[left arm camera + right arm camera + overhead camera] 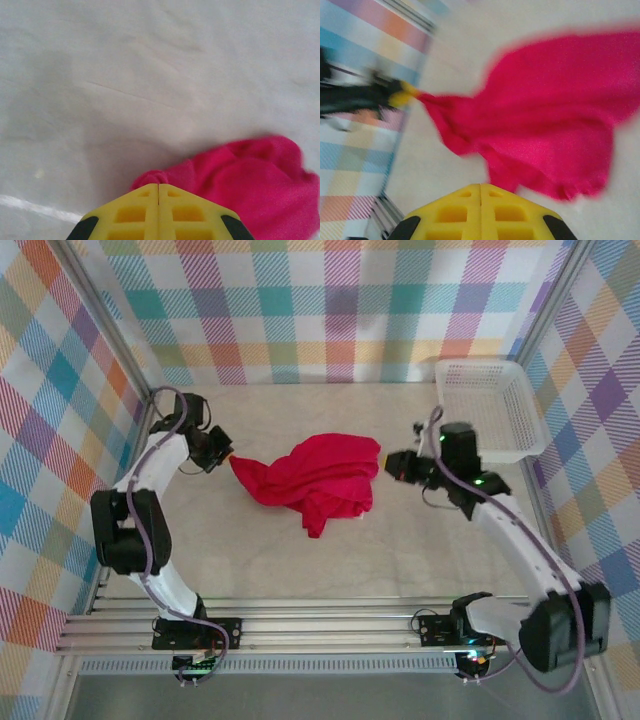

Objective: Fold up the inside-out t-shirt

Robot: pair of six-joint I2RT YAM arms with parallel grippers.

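The bright red t-shirt lies crumpled in the middle of the table. One corner is drawn out to the left. My left gripper is shut on that corner, and in the left wrist view a small bunch of red fabric pokes out past the closed yellow fingertips. The rest of the shirt trails off to the right. My right gripper hovers just off the shirt's right edge. Its jaws are shut, with no cloth showing between them. The shirt spreads ahead of it. The neck tag is hidden.
A white mesh basket stands at the back right, just behind my right arm. Checked walls enclose the pale table on three sides. A metal rail runs along the near edge.
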